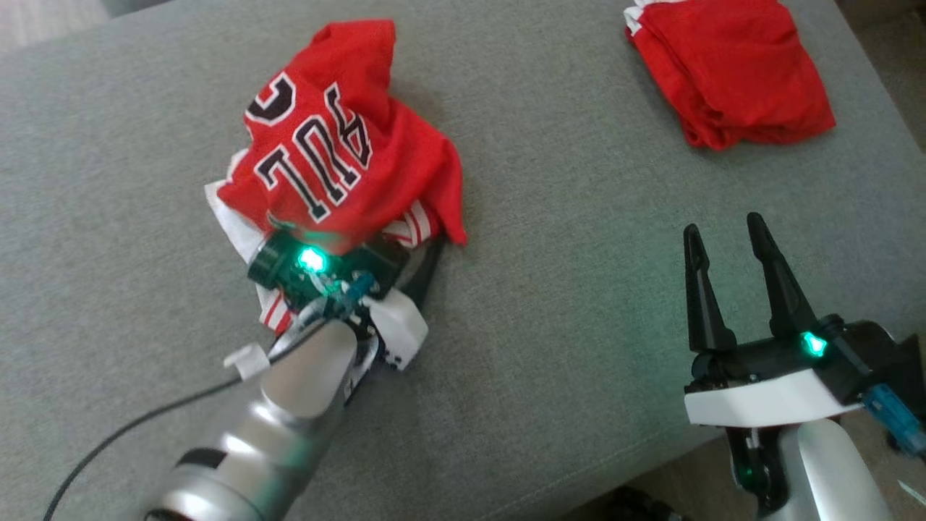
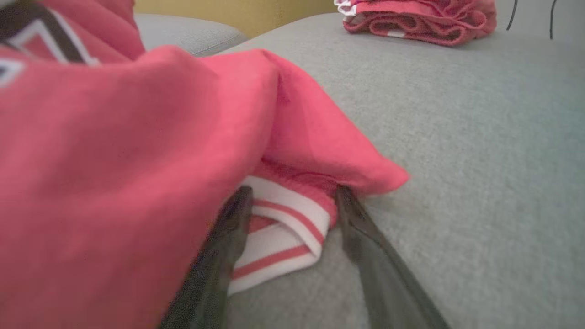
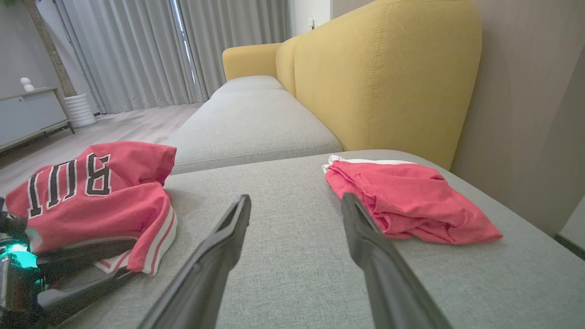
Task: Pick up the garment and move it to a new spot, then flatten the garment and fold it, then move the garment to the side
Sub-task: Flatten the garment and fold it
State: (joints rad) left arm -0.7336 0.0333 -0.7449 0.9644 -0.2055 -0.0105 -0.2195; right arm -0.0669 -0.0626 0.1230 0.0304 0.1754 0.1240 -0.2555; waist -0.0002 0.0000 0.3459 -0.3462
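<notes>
Garment (image 1: 340,145), a red jersey with black, white-edged letters, lies in a crumpled heap on the grey sofa cushion (image 1: 550,340), right at the tips of the left hand (image 2: 293,192). From the head view, that hand's wrist sits against the near edge of the heap. One dark finger (image 1: 432,264) pokes out at the heap's right and the other is hidden by cloth. The left wrist view makes the state plain: the fingers are spread, a red-and-white striped band (image 2: 283,224) lies between them unpinched, and a red fold drapes over their tips. Well to the right, the right hand (image 1: 723,226) is over bare cushion, fingers spread with nothing between them. Beyond its fingertips and a little right lies a folded red pile (image 1: 731,72). The right wrist view adds the yellow backrest (image 3: 388,82) behind that pile and grey curtains (image 3: 137,45) far off to the left.
</notes>
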